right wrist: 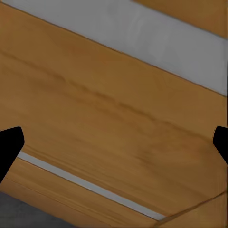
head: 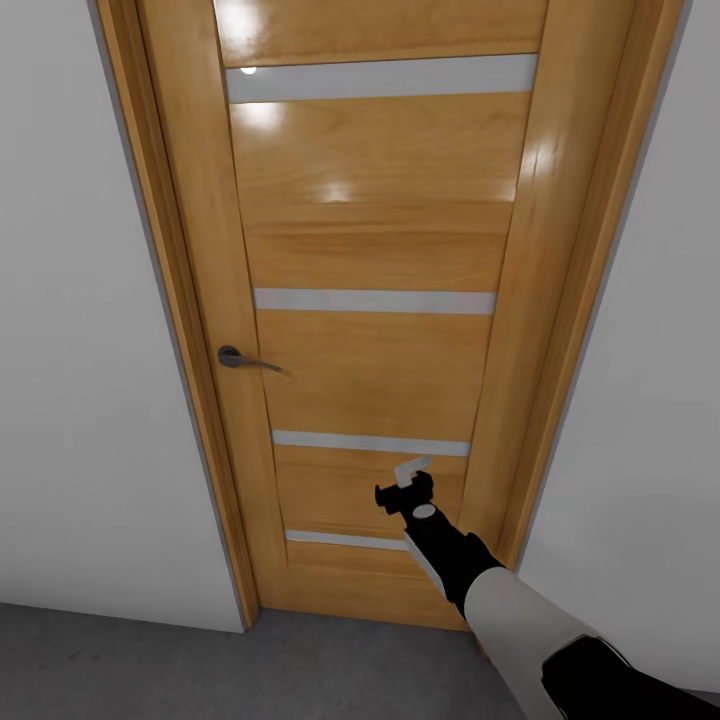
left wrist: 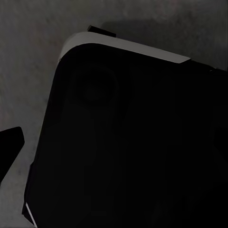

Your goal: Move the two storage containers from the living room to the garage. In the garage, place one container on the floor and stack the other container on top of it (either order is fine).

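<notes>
Door: light wooden door (head: 380, 300) with four pale glass slits, closed in its frame (glossy highlights near the top).
Handle: dark lever handle (head: 240, 358), at the door's left edge, about mid-height.
Right gripper: right gripper (head: 405, 483) raised just before the door's lower panels, between the two lowest slits; its fingertips (right wrist: 9, 142) are spread wide, grasping nothing.
Left gripper: left gripper (left wrist: 9, 147) over the robot's dark base (left wrist: 133, 142); one fingertip seen, so its state cannot be told.
Floor: dark grey speckled floor (head: 150, 660) at the door's foot.
Walls: plain white walls (head: 70, 350) on both sides of the door.

Legible text, labels, brands, numbers, signs: none. The door (head: 370, 300), its handle (head: 245, 359) and the wall (head: 80, 350) carry no markings.
</notes>
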You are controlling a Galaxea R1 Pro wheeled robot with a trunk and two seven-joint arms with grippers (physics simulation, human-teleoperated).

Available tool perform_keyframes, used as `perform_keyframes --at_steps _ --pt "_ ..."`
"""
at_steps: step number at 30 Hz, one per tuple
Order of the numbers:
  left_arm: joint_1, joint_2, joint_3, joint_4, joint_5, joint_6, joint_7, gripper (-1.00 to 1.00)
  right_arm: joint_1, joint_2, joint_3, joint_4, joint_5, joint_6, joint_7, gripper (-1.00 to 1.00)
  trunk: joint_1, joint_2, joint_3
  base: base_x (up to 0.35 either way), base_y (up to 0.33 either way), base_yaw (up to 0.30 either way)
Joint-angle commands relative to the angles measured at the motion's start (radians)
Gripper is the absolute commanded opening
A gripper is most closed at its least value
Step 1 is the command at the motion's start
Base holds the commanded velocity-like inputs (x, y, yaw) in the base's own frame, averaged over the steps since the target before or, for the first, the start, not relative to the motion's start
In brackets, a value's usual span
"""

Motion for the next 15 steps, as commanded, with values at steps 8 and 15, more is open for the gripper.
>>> perform_keyframes --at_steps 8,15 --pt "0.000 0.001 0.000 -0.001 0.004 -0.014 0.000 1.00 -0.001 0.000 0.008 0.006 0.026 0.007 -0.015 1.00 0.000 -0.001 -0.001 0.000 0.000 0.000" --pt "0.000 0.000 0.000 0.000 0.004 -0.015 0.000 1.00 -0.001 0.000 0.008 0.007 0.027 0.013 -0.014 1.00 0.000 -0.001 -0.001 0.001 0.000 0.000"
